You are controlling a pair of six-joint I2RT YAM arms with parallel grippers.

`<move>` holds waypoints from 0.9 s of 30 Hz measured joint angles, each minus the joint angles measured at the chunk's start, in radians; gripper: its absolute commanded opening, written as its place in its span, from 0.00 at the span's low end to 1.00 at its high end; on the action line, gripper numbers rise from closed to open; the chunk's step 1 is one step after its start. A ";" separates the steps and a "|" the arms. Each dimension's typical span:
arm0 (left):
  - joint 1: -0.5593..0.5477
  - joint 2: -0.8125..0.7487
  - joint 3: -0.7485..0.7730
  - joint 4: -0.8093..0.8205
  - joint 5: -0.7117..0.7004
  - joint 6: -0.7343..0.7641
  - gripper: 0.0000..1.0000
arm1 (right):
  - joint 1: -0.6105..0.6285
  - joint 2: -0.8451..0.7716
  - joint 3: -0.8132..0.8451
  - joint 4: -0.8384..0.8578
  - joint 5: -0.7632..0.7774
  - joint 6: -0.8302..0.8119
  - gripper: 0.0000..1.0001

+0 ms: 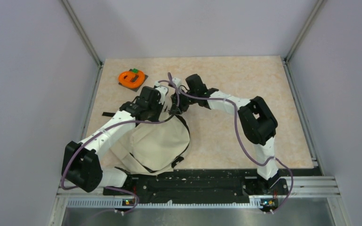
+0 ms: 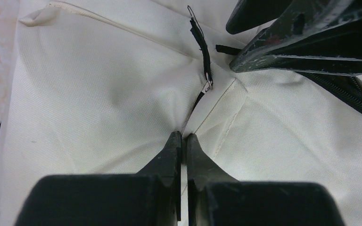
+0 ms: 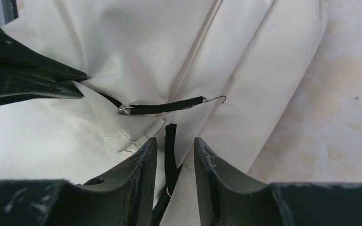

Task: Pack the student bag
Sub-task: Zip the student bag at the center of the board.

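At the far end of the student bag [image 1: 155, 141], the left gripper [image 2: 183, 136] pinches its cream fabric, while the right gripper [image 3: 175, 141] stands narrowly parted around a black zipper pull [image 3: 170, 153].

Pale peach marbled tabletop [image 1: 245, 84]; plain grey walls [image 1: 193, 28] enclose it on three sides; aluminium posts [image 1: 82, 33] at far corners; metal rail [image 1: 193, 202] along near edge.

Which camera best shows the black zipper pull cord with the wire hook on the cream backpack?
Right wrist view: the thin black zipper pull cord lies full length across the cream fabric backpack. Left wrist view shows it near the top edge; in the top view the arms hide it.
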 measured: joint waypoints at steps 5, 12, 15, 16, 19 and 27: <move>0.000 0.000 0.000 0.000 0.000 0.000 0.00 | 0.006 0.024 0.011 -0.026 0.019 -0.019 0.23; 0.000 0.000 0.000 -0.001 -0.001 0.000 0.00 | 0.007 0.026 0.007 -0.008 0.045 -0.024 0.00; 0.000 0.000 0.000 -0.001 -0.003 0.000 0.00 | 0.008 0.014 -0.039 0.064 0.053 -0.002 0.00; 0.000 0.000 0.000 -0.001 -0.004 -0.001 0.00 | 0.009 0.004 -0.061 0.083 0.057 0.005 0.00; -0.001 0.000 0.001 -0.003 -0.018 -0.011 0.00 | 0.013 -0.043 -0.132 0.136 0.087 0.026 0.00; 0.003 0.021 0.029 -0.035 -0.071 -0.058 0.00 | 0.014 -0.259 -0.320 0.252 0.165 0.083 0.00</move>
